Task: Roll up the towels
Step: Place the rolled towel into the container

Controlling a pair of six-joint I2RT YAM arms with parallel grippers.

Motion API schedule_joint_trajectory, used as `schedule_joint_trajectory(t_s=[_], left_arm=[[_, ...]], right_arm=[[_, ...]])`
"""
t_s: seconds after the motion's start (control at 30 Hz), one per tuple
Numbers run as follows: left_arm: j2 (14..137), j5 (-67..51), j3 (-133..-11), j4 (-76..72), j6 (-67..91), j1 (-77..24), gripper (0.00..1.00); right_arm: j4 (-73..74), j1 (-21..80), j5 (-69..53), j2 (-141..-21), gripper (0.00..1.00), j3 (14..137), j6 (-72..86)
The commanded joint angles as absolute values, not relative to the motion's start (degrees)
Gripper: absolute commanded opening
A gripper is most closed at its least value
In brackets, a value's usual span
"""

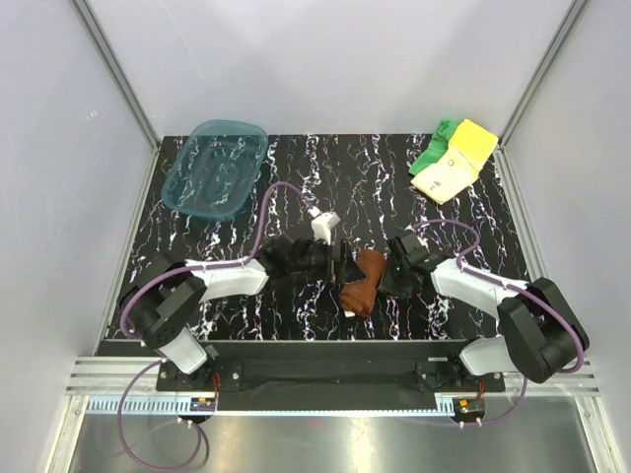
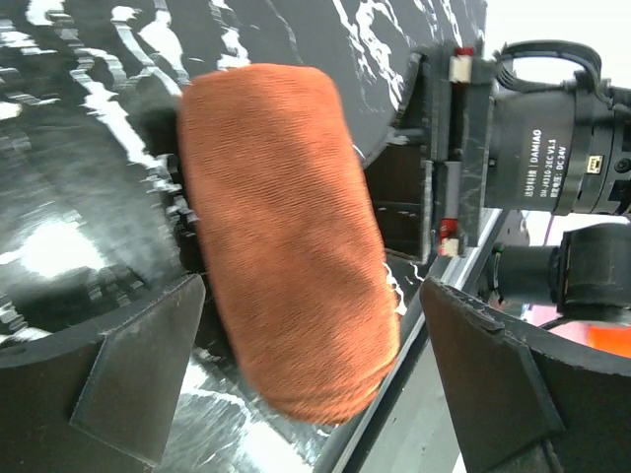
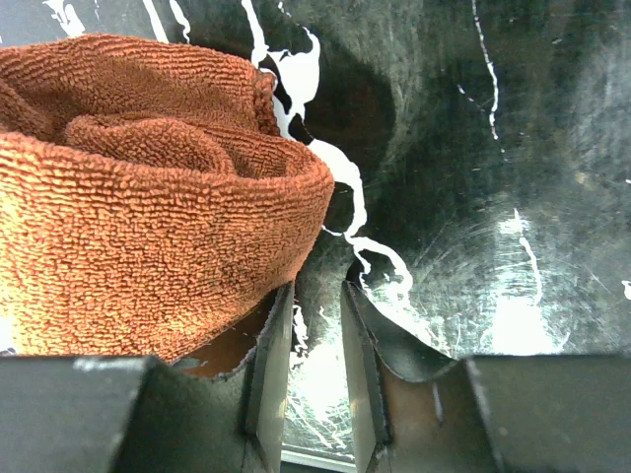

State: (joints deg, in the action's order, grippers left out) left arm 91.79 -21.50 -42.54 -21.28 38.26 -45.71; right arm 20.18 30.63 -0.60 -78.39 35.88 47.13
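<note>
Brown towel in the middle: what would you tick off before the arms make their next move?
1. Rust-brown towel rolled up: ok.
2. Left tool wide open, one finger on each side of the roll: ok.
3. Right tool free of cloth, jaws narrow, towel beside them: ok.
4. Roll holds its shape once left alone: cannot tell.
5. Green towel and yellow towel rolled: not ok, both lie unrolled at the far right corner.
</note>
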Motion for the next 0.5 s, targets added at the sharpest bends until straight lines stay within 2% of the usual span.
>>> schedule_joint_trajectory(t_s=[0.0,0.17,0.3,0.47], left_arm=[[95.0,-19.7,-47.6,-20.0,35.2,-47.5,0.99],[96.5,-18.9,-49.0,-20.5,35.2,-49.4,0.99],[99.1,-15.0,-53.3,-13.1,33.1,-51.3,0.99],[101.7,-14.5,-54.5,-12.3,32.9,-51.9,0.99]], right_arm=[[18.5,30.4,-1.3,-78.9,0.34,38.0,46.7],[18.7,30.4,-1.1,-78.7,0.34,38.1,46.5],[18.8,30.5,-1.0,-78.7,0.34,38.1,46.5],[18.8,30.4,-1.1,-78.4,0.34,37.9,46.5]])
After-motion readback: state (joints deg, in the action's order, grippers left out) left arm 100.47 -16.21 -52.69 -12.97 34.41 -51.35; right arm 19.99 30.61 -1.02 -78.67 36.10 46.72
